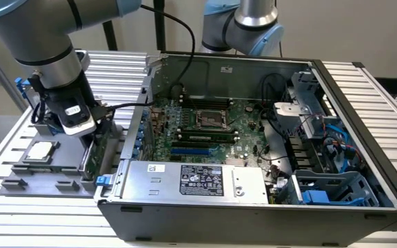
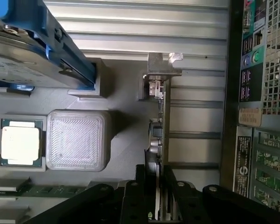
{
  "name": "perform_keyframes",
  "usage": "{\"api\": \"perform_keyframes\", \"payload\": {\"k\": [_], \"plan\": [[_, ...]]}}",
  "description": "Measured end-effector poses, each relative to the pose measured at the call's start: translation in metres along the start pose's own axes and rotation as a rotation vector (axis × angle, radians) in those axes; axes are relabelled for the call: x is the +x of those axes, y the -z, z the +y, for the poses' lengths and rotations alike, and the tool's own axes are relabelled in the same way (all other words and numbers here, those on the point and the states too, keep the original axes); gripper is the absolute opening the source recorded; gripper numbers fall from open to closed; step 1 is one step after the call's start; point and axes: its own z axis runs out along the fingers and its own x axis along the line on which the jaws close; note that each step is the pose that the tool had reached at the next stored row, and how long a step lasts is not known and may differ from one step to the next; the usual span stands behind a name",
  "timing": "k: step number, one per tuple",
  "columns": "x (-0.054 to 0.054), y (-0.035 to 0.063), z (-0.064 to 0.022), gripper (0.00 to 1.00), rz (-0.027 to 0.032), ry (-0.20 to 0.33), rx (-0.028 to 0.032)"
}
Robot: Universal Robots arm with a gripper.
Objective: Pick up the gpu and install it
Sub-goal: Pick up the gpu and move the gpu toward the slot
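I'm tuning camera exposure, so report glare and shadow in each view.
Wrist view: glare whitens the small square silver chip; the black gripper clamping the thin green expansion card shows as a dark mass. Exterior view: even light, mild sheen on the grey power-supply box.

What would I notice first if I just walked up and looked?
The big open computer case grabs you first, with its green board of parts lying bare inside. Next comes the gray and blue robot arm at the exterior view's left. Its gripper is down at the thin graphics card, which stands on edge in a gray tray beside the case.
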Motion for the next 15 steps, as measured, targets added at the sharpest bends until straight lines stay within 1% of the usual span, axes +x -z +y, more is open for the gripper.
{"api": "perform_keyframes", "payload": {"k": [5,6,11,15], "plan": [[-0.001,0.0209,0.0009,0.00,0.0028,0.000,0.0000],[-0.001,0.0269,0.0012,0.00,0.0034,0.000,0.0000],[-0.002,0.0498,0.0022,0.00,0.0052,0.000,0.0000],[-0.003,0.0712,0.0031,0.00,0.0058,0.000,-0.0001]]}}
